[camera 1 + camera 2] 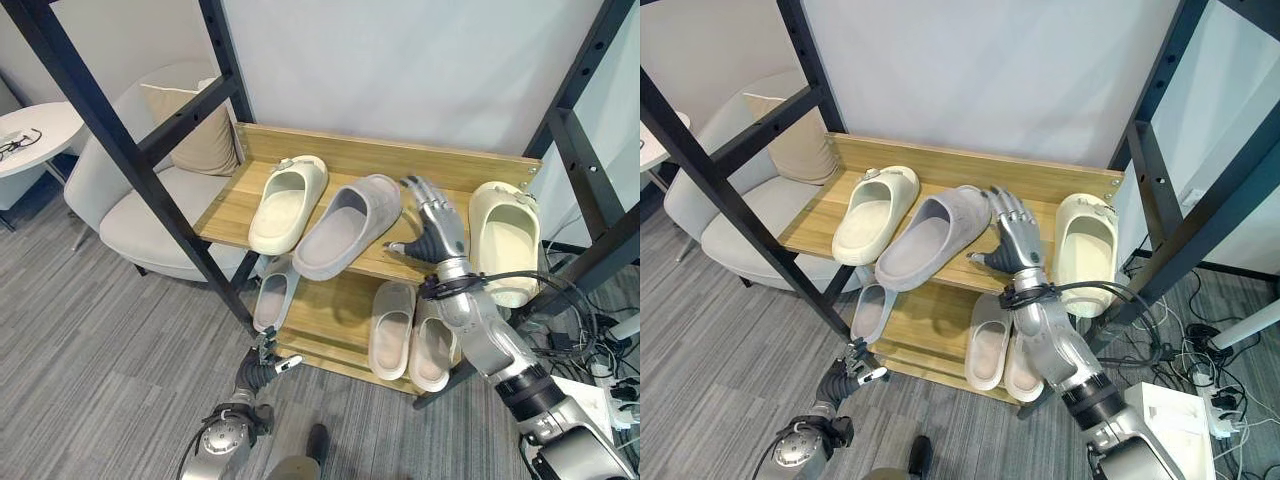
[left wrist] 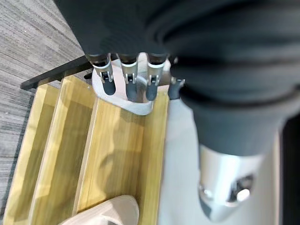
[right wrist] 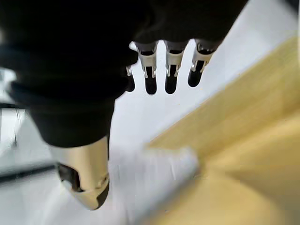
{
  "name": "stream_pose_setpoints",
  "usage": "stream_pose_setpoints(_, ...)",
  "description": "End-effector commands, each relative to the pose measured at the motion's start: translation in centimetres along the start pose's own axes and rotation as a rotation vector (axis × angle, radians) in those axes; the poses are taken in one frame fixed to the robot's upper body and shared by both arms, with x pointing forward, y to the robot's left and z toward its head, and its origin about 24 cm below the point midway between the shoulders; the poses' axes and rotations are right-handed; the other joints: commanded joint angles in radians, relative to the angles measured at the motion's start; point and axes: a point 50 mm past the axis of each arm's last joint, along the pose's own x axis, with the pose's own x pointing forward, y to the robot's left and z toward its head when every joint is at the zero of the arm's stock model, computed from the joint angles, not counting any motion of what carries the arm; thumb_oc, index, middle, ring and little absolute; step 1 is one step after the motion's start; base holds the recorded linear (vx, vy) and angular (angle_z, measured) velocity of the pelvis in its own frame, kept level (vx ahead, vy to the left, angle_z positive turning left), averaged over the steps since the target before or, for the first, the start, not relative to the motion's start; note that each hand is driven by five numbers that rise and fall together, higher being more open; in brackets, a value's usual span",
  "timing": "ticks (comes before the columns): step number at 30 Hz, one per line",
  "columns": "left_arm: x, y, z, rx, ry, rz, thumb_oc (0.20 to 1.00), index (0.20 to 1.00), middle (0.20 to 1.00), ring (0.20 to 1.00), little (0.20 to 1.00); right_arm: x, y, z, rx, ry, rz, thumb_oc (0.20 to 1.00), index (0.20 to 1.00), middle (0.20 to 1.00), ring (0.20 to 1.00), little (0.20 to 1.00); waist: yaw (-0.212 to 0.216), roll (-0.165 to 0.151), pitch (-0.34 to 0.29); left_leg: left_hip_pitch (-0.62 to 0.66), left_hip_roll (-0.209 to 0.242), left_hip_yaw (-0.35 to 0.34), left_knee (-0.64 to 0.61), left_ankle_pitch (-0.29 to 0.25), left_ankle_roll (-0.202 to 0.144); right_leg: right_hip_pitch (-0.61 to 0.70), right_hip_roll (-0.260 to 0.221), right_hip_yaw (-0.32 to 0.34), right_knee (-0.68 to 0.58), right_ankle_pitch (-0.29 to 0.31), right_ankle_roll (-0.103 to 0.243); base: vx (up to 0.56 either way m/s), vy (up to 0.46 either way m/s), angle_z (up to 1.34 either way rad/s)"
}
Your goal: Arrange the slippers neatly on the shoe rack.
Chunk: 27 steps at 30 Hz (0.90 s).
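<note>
The landmark is the two-tier wooden shoe rack (image 1: 455,172) with a raised back lip and black metal side posts. On its upper shelf three slippers are seen: a cream rubber slipper (image 1: 288,203) toward the rack's left post, a grey fabric slipper (image 1: 346,226) just beside it and lying at a slant, with its heel jutting over the rack's front edge, and a pale yellow rubber slipper (image 1: 505,240) at the rack's right end, whose heel also overhangs the front edge. On the lower shelf a single light grey slipper (image 1: 273,294) is set near the rack's left post, and a pair of beige slippers (image 1: 410,335) lies side by side toward the right.

The right robot hand (image 1: 436,232) is held over the upper shelf between the grey fabric slipper and the pale yellow one, its fingers straight and spread, nothing being gripped. It appears to stand just beside the grey slipper's toe, though contact cannot be made out. That placement is judged to suit nudging the slanted slipper square. Bare shelf is left around the hand, so room for a sideways push exists.

The left robot hand (image 1: 266,362) is hung low before the rack's bottom front edge, fingers relaxed and empty.
</note>
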Motion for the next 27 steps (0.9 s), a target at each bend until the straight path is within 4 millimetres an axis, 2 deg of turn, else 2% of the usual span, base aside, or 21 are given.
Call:
stream_pose_setpoints(1, 1.6, -0.3, 3.0, 0.034, -0.134, -0.031, 1.0, 1.0, 1.0, 1.0, 1.0, 2.6, -2.7, 1.6, 0.015, -0.11, -0.149, 1.0, 1.0, 1.0, 1.0, 1.0, 0.017, -0.027, -0.014, 0.095, 0.044, 0.018, 0.004, -0.138, -0.036, 0.014, -0.052, 0.047, -0.003, -0.042, 0.053, -0.03, -0.017, -0.01)
stream_pose_setpoints(9, 1.6, -0.9, 3.1, 0.016, -0.135, -0.034, 1.0, 1.0, 1.0, 1.0, 1.0, 3.6, -2.7, 5.1, 0.125, -0.224, -0.177, 1.0, 1.0, 1.0, 1.0, 1.0, 0.029, -0.033, -0.013, 0.088, 0.047, 0.01, 0.004, -0.131, -0.041, 0.011, -0.048, 0.042, -0.003, -0.04, 0.048, 0.0, 0.0, 0.0)
stream_pose_setpoints(19, 1.4, -0.1, 3.0, 0.015, -0.134, -0.036, 1.0, 1.0, 1.0, 1.0, 1.0, 5.4, -1.5, 6.5, 0.094, -0.261, -0.127, 1.0, 1.0, 1.0, 1.0, 1.0, 0.121, -0.08, 0.007, 0.053, 0.019, -0.047, 0.004, -0.126, -0.031, 0.015, -0.063, -0.019, -0.002, -0.023, 0.06, 0.0, 0.024, 0.19)
stream_pose_setpoints(22, 1.3, 0.0, 3.0, 0.019, -0.135, -0.035, 1.0, 1.0, 1.0, 1.0, 1.0, 5.6, -1.2, 6.2, 0.068, -0.252, -0.107, 1.0, 1.0, 1.0, 1.0, 1.0, 0.13, -0.087, 0.008, 0.049, 0.013, -0.05, 0.004, -0.128, -0.028, 0.016, -0.07, -0.029, -0.002, -0.02, 0.064, 0.02, 0.045, 0.13)
stream_pose_setpoints(23, 1.4, 0.3, 3.2, 0.02, -0.14, -0.031, 1.0, 1.0, 1.0, 1.0, 1.0, 5.7, -1.0, 5.2, 0.019, -0.224, -0.088, 1.0, 1.0, 1.0, 1.0, 1.0, 0.137, -0.092, 0.01, 0.045, 0.009, -0.054, 0.004, -0.13, -0.026, 0.017, -0.075, -0.038, 0.0, -0.017, 0.068, 0.02, 0.051, 0.17)
stream_pose_setpoints(27, 1.4, 0.6, 3.0, 0.031, -0.133, -0.023, 1.0, 1.0, 1.0, 1.0, 1.0, 5.6, -1.5, 3.7, -0.032, -0.18, -0.097, 1.0, 1.0, 1.0, 1.0, 1.0, 0.131, -0.093, 0.009, 0.043, 0.001, -0.055, 0.004, -0.135, -0.021, 0.014, -0.081, -0.041, 0.002, -0.014, 0.07, 0.02, 0.034, 0.15)
